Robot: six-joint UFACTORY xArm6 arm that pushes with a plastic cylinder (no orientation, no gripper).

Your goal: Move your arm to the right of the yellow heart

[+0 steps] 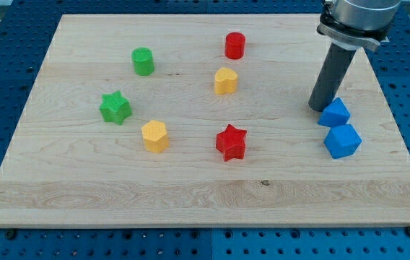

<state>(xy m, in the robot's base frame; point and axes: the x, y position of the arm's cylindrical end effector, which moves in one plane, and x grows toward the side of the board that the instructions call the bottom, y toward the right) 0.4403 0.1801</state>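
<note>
And here we are with the yellow heart-shaped block [225, 81], sitting just above the centre of the pale wooden board [190, 195]. It lies flat, lobes toward twelve o'clock and point toward six as far as we can make out, so its long axis runs roughly up and down the view, though the shape is too small to be sure.

At its twelve o'clock, close by, we've got the red cylinder block [234, 45]; at six o'clock, the red star block [231, 142]. Out at eight o'clock sits the yellow hexagonal block [154, 136], with the green star block [115, 107] and green cylinder block [143, 61] farther off toward nine and ten.

Now our tip [318, 108]! It's well apart from the heart at about four o'clock, planted on the board right beside the upper blue block [335, 113], looking close enough to touch it. A second blue block [342, 141] sits directly below that one. There's no jaw to open or close here, just a plain rod carrying nothing.

We're on the correct side already; we judge a glide toward nine o'clock would finish it, through bare board.
</note>
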